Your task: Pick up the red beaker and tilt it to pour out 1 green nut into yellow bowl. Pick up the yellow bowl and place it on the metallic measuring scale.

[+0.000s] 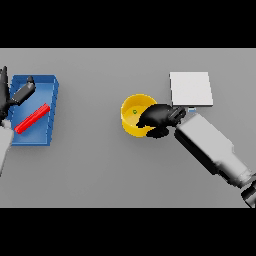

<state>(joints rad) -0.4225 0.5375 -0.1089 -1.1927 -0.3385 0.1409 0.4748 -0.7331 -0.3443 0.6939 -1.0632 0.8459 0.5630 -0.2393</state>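
A yellow bowl (134,114) with one green nut (134,111) inside sits mid-tabletop (100,165), its right rim clasped by the curled fingers of the right hand (159,119). The metallic measuring scale (190,88) lies just beyond, up and to the right of bowl and hand, so the carry looks short. The red beaker (32,118) lies on its side in a blue tray (52,107) far left, beside the left hand (20,94), fingers relaxed.

Two glossy black hands, right hand (159,116) and left hand (15,95), extend from boxy grey-white forearm casings with dark joints.
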